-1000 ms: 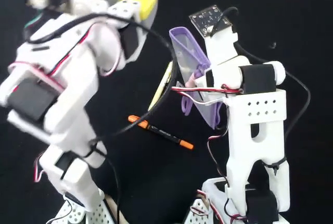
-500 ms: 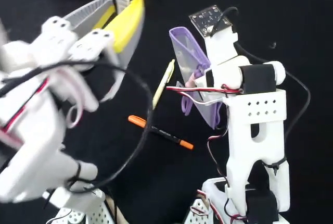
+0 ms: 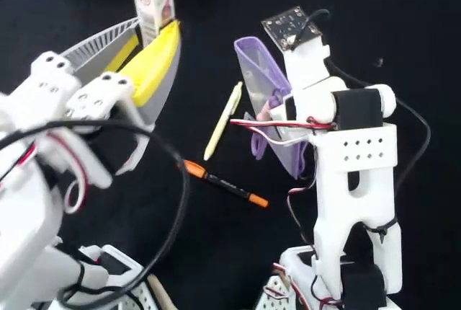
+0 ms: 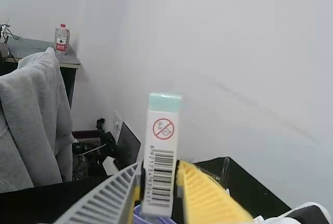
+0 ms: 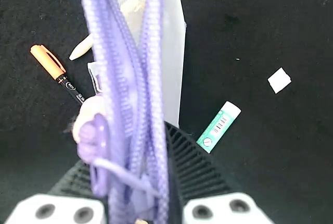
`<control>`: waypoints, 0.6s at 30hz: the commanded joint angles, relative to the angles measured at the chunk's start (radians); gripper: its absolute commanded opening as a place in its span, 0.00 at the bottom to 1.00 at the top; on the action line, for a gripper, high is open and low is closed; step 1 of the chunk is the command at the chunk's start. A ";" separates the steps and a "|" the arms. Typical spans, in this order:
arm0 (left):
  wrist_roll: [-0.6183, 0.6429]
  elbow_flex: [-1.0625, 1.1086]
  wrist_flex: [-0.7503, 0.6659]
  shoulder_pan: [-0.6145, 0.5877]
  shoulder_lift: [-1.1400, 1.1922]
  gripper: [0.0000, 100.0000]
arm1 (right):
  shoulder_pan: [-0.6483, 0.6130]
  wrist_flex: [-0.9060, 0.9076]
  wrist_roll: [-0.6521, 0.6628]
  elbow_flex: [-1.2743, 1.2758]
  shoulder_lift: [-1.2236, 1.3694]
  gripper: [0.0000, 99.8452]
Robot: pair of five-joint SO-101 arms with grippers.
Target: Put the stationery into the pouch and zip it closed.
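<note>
My left gripper (image 3: pixel 153 36) is raised over the table's far left, its grey and yellow fingers shut on a white stick with a teal cap (image 3: pixel 151 0). In the left wrist view the same stick (image 4: pixel 161 156) stands upright between the fingers (image 4: pixel 208 198). My right gripper (image 3: pixel 277 112) is shut on the purple pouch (image 3: pixel 263 79), which it holds up off the table with the zip edge (image 5: pixel 151 52) showing in the right wrist view. A cream pen (image 3: pixel 223 119) and an orange-and-black marker (image 3: pixel 223 182) lie on the black table between the arms.
Another teal-and-white stick (image 5: pixel 218 126) and a small white square (image 5: pixel 279 79) lie on the table beyond the pouch. The left arm's black cable (image 3: pixel 176 202) loops over the near table. A grey garment (image 4: pixel 31 120) hangs in the room behind.
The left arm has swung left and nearer, carrying the stick leftwards with it and uncovering the cream pen. The right arm and the pouch have stayed still.
</note>
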 commanded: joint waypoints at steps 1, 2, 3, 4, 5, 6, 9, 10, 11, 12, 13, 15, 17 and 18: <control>0.009 0.087 -0.068 -0.001 -0.009 0.03 | -0.021 -0.012 -0.008 -0.041 -0.010 0.01; 0.009 0.122 -0.083 0.002 -0.017 0.03 | -0.021 -0.011 -0.008 -0.041 -0.010 0.01; 0.009 0.157 -0.100 0.004 -0.021 0.03 | -0.021 -0.009 -0.008 -0.041 -0.010 0.01; 0.005 0.179 -0.114 0.004 -0.023 0.03 | -0.021 -0.009 -0.011 -0.041 -0.010 0.01; 0.002 0.200 -0.130 -0.001 -0.023 0.03 | -0.021 -0.009 -0.021 -0.041 -0.010 0.01; 0.002 0.222 -0.153 -0.002 -0.023 0.03 | -0.021 -0.009 -0.025 -0.041 -0.010 0.01; 0.002 0.298 -0.221 -0.005 -0.011 0.03 | -0.021 -0.008 -0.026 -0.041 -0.010 0.01; 0.002 0.343 -0.252 -0.013 -0.014 0.03 | -0.021 -0.008 -0.026 -0.041 -0.010 0.01; 0.008 0.394 -0.288 -0.031 -0.021 0.03 | -0.021 -0.008 -0.026 -0.041 -0.010 0.01; 0.009 0.444 -0.334 -0.050 -0.023 0.03 | -0.021 -0.008 -0.026 -0.041 -0.010 0.01; 0.009 0.490 -0.382 -0.065 -0.023 0.03 | -0.021 -0.008 -0.026 -0.041 -0.010 0.01; 0.009 0.584 -0.476 -0.087 -0.023 0.03 | -0.021 -0.008 -0.026 -0.041 -0.010 0.01; 0.009 0.687 -0.559 -0.108 -0.023 0.03 | -0.021 -0.008 -0.026 -0.041 -0.010 0.01; 0.009 0.734 -0.600 -0.113 -0.023 0.03 | -0.021 -0.008 -0.026 -0.041 -0.010 0.01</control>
